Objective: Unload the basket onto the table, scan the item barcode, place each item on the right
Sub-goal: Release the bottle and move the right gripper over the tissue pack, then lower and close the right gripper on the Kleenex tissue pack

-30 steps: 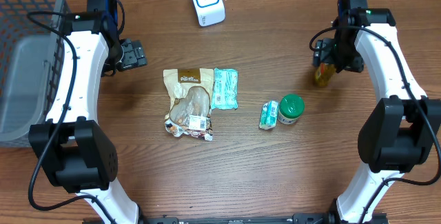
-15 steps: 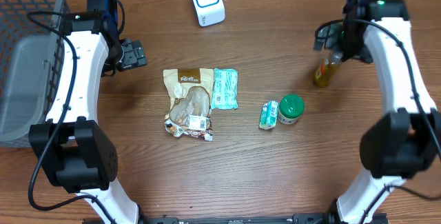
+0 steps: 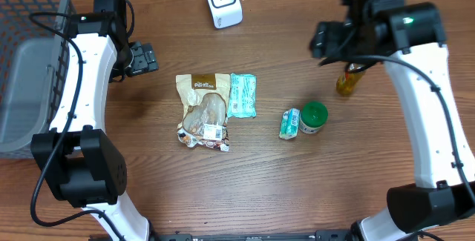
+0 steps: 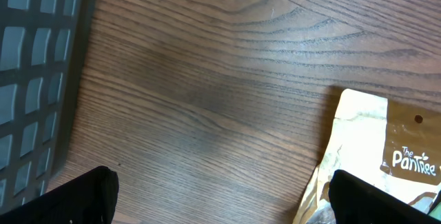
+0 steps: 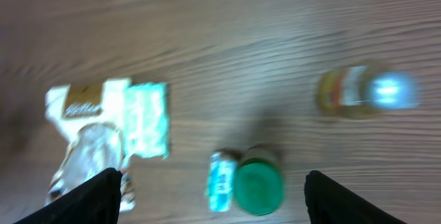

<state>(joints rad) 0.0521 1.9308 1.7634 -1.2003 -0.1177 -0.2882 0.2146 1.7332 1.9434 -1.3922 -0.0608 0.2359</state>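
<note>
Fingers (image 4: 76,200) of left tool (image 4: 220,193) stand wide, gripping nothing; right tool (image 5: 213,189), blurred, seems equally wide and empty.

The table (image 3: 297,196) is brown with dark wood grain. A white scanner (image 3: 223,1) has a dark ring. The jar lid (image 3: 314,113) is green.

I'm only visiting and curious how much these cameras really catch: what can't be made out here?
- Barcodes: the label on the snack pouch is too small to read from overhead.
- Yellow bottle: top hidden by the right arm overhead; blurred by motion in the right wrist view.
- Green-lidded jar: smeared by motion, right wrist view.
- Basket: cut off by the overhead picture's left edge.
</note>
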